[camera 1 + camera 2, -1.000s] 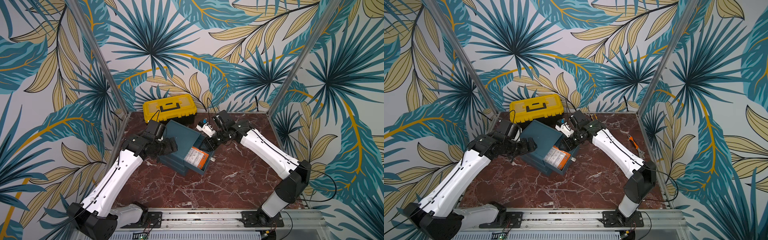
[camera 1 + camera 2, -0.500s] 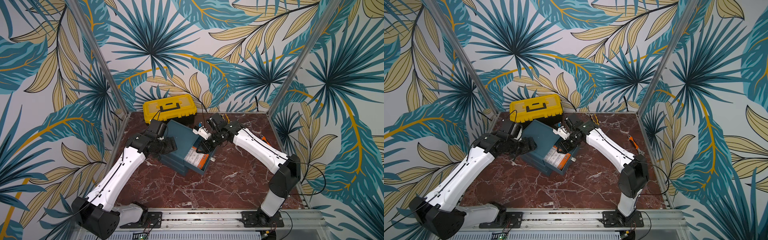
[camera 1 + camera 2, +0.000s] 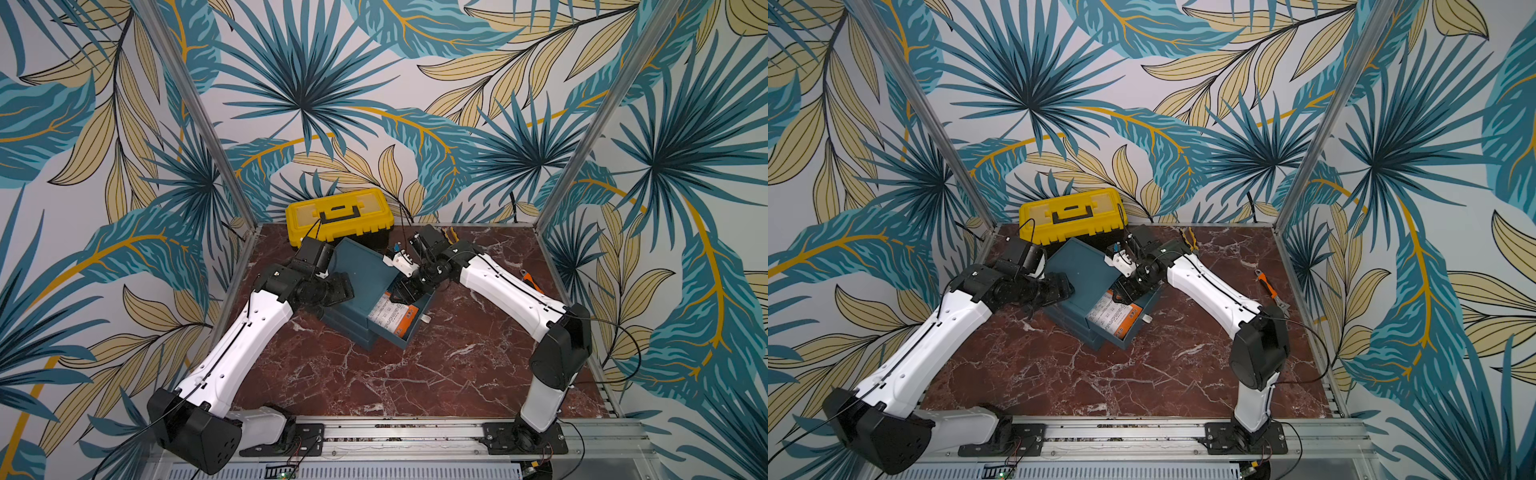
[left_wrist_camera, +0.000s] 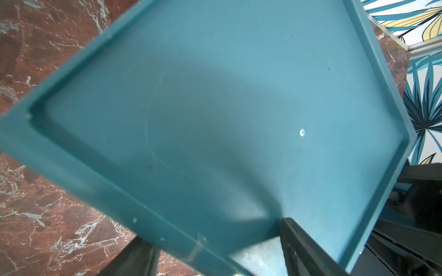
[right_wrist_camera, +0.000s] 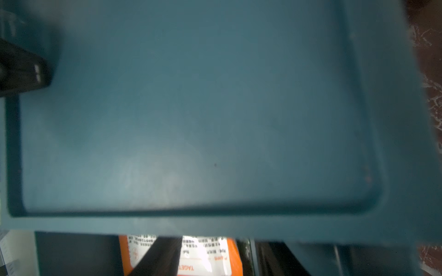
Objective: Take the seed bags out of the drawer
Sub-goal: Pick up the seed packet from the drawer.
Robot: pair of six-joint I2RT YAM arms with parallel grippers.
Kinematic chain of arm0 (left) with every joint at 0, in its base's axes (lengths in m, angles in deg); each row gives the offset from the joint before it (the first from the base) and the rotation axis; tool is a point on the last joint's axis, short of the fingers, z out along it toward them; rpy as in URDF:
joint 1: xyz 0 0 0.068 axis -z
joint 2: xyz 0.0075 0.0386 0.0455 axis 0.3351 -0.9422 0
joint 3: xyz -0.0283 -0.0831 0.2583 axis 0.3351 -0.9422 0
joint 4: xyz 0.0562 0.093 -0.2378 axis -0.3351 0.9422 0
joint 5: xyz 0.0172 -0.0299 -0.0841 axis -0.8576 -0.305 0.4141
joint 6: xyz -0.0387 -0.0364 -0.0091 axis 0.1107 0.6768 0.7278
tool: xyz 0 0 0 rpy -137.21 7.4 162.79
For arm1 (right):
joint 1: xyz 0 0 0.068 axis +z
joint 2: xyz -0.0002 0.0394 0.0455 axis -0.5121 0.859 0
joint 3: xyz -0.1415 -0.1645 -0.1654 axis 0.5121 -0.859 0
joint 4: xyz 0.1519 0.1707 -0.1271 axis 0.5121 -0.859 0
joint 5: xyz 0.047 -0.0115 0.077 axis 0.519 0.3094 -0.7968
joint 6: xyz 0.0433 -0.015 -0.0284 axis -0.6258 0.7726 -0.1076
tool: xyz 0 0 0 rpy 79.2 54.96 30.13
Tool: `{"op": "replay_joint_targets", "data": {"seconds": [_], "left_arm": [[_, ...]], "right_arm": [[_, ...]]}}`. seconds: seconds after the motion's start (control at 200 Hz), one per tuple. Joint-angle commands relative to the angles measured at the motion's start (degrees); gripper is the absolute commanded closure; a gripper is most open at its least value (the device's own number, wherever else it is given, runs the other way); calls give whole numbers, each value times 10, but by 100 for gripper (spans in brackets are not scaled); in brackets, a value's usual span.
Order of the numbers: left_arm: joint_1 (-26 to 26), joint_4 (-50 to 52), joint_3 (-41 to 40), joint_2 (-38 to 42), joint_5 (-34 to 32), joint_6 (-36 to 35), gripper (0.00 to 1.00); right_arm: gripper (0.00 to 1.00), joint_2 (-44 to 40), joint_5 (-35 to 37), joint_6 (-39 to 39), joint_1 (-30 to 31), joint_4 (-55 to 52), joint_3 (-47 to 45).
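A teal drawer cabinet sits on the marble table, its top drawer pulled out. In the drawer lies a seed bag, white printed label up with an orange border. My right gripper reaches down into the drawer's back end. Its jaws stand apart, one finger across the bag's label. My left gripper clamps the cabinet's left corner, one finger on the recessed top and one outside the rim. Any other bags are hidden.
A yellow toolbox stands right behind the cabinet against the back wall. An orange-handled wrench lies near the right wall, and pliers lie at the back. Bare marble stretches in front of the drawer.
My left jaws have closed in on the cabinet's corner. The right gripper has moved left and down, into the open drawer over the seed bag.
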Motion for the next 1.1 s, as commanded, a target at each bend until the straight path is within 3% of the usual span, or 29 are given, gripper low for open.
{"op": "replay_joint_targets", "data": {"seconds": [0.0, 0.416, 0.876, 1.092], "left_arm": [[-4, -24, -7, -8, 6, -14, 19], [-4, -20, -5, -13, 17, -19, 19], [-5, -18, -6, -14, 23, -20, 19], [-4, -19, -6, -16, 27, -20, 19]], "right_arm": [[48, 13, 7, -6, 5, 0, 13], [55, 17, -14, -11, 11, 0, 12], [82, 10, -65, -29, 12, 1, 15], [80, 13, -52, -29, 12, 1, 12]]}}
